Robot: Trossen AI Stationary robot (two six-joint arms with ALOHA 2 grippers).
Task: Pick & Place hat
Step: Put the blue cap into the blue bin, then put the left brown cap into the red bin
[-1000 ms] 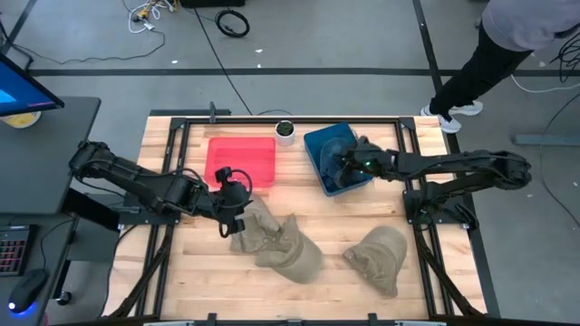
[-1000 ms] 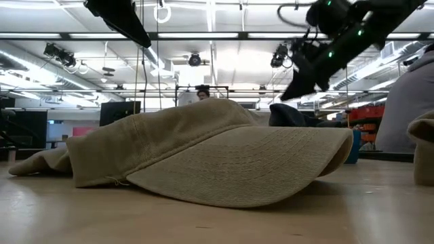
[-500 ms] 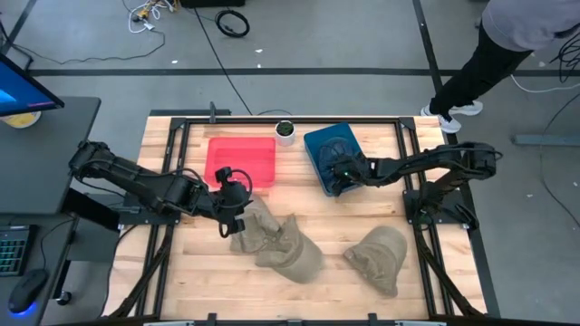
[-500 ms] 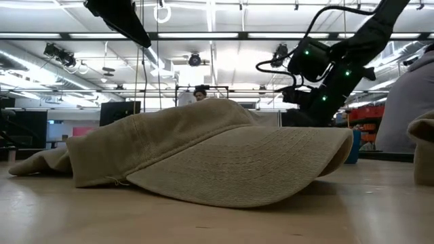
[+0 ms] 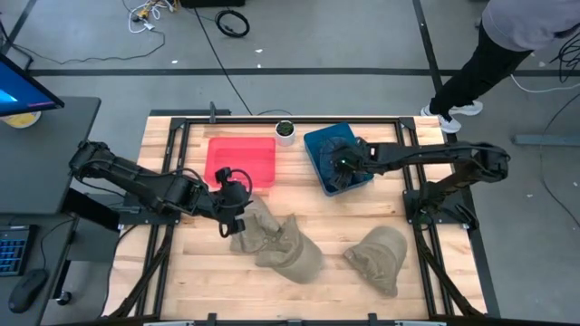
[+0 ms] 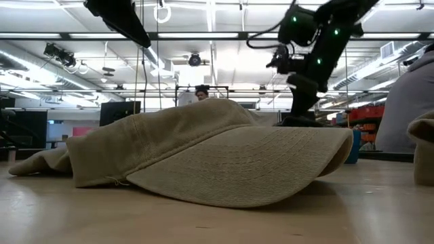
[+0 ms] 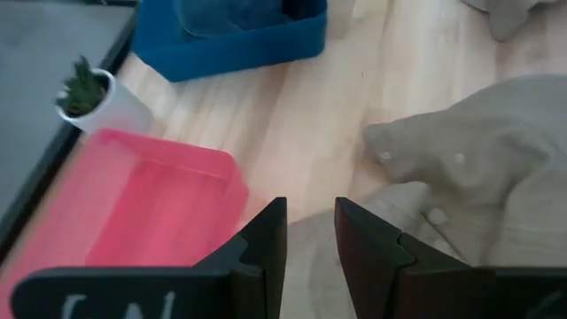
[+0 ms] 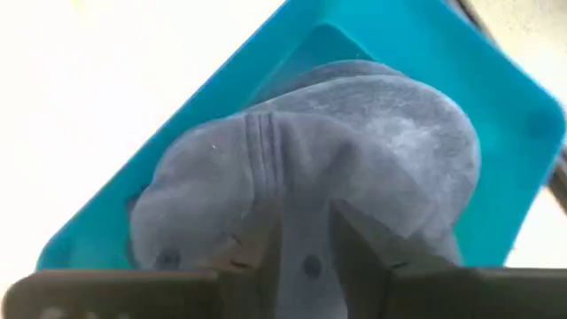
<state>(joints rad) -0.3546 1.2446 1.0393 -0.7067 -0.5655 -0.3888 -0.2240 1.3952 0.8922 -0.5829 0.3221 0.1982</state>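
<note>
Right gripper (image 5: 344,165) hangs directly over the grey fabric hat (image 8: 310,190) in the blue plastic bin (image 5: 313,145), fingers opening above its crown, left gripper (image 5: 237,201) well apart, nearly closed.

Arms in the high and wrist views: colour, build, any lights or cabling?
Both arms are black, slim and multi-jointed. The right arm's wrist by its end effector shows small green lights; dark cable loops hang off it in the low view. The left end effector is bulkier and black, with a cable loop; its fingers are dark, flat and angular.
</note>
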